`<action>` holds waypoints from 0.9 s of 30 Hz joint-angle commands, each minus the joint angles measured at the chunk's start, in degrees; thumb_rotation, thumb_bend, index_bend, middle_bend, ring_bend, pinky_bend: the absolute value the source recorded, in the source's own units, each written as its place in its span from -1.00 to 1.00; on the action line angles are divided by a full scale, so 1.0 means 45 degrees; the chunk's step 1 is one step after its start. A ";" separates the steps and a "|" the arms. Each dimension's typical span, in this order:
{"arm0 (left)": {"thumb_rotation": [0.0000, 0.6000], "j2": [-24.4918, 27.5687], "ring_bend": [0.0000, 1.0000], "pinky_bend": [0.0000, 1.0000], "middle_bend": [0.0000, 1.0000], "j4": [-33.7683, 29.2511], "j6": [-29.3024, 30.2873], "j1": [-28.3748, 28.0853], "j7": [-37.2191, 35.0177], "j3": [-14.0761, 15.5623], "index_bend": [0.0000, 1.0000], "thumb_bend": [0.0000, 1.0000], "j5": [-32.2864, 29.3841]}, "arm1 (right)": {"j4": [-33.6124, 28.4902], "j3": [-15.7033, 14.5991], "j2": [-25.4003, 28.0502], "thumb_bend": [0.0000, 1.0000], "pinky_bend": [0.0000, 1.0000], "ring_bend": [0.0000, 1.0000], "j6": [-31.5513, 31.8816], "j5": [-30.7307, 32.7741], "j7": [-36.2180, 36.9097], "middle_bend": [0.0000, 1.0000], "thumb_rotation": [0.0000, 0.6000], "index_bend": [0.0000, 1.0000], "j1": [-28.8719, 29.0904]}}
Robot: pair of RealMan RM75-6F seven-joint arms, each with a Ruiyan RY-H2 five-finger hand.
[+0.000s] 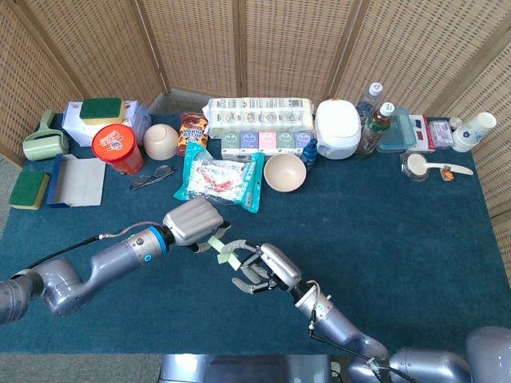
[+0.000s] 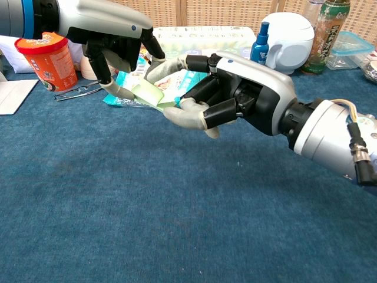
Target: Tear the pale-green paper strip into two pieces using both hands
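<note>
A dark blue table (image 1: 415, 231) fills most of the head view, with household goods lined along its upper edge before a wicker screen (image 1: 239, 48). At lower centre of that view the two robot hands meet above the cloth. The left hand (image 1: 192, 222), reaching in from the lower left, pinches the upper end of the pale-green paper strip (image 2: 150, 94) between its fingertips. The right hand (image 1: 259, 267), coming up from the bottom edge, has thumb and fingers closed around the strip's lower end. In the chest view, at upper centre, the strip shows as a short, creased band, bent between the two grips and in one piece. Behind it lies a turquoise snack bag (image 1: 219, 179). An orange tub (image 1: 116, 148) stands at upper left.
</note>
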 commanded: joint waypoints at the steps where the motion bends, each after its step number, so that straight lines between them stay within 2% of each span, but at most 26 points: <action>1: 1.00 0.0006 1.00 1.00 1.00 0.0007 -0.0006 -0.0002 -0.0022 0.0022 0.47 -0.13 0.0028 | 0.0002 -0.0001 0.0002 -0.27 0.55 0.98 0.0012 0.0019 0.0004 0.86 1.00 -0.39 0.0006; 20: 1.00 -0.0072 1.00 1.00 1.00 0.0137 -0.0056 -0.0066 -0.0272 0.0047 0.46 -0.13 -0.0014 | -0.0108 -0.0135 0.0027 -0.27 0.55 0.98 -0.0059 0.0042 -0.0188 0.86 1.00 -0.34 0.0152; 27: 1.00 -0.0142 1.00 1.00 1.00 0.0158 -0.0124 -0.0068 -0.0239 0.0192 0.46 -0.13 0.0093 | -0.0097 0.0008 0.0035 -0.27 0.55 0.98 -0.0112 0.0113 -0.0289 0.86 1.00 -0.42 0.0281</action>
